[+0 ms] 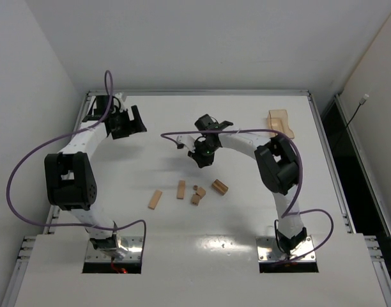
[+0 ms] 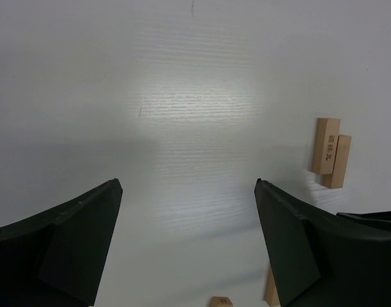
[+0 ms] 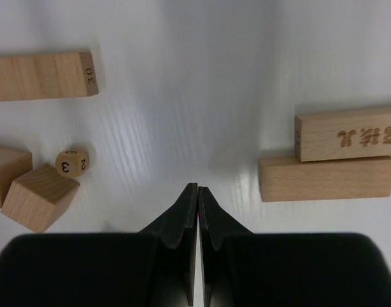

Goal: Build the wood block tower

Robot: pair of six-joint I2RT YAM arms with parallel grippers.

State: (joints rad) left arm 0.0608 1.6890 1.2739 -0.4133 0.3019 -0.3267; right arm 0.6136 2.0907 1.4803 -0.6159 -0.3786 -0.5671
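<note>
The wooden blocks lie loose on the white table (image 1: 202, 236), in a row in front of the arms: a plank (image 1: 156, 199), a second plank (image 1: 181, 189), two small cubes (image 1: 197, 196) and two more planks side by side. My right gripper (image 1: 205, 157) hovers just behind them, shut with nothing between its fingers (image 3: 197, 188). Its wrist view shows a plank marked 30 (image 3: 42, 75), two cubes (image 3: 39, 197), a small rounded numbered piece (image 3: 72, 162) and two planks lying side by side. My left gripper (image 1: 125, 121) stands open and empty (image 2: 188, 185) at the far left, two planks (image 2: 329, 153) to its right.
A translucent amber plastic box (image 1: 280, 123) sits at the back right of the table. The metal frame rail (image 1: 195, 93) runs along the far edge, white walls behind it. A purple cable (image 1: 183, 134) loops from the right arm over the table's middle.
</note>
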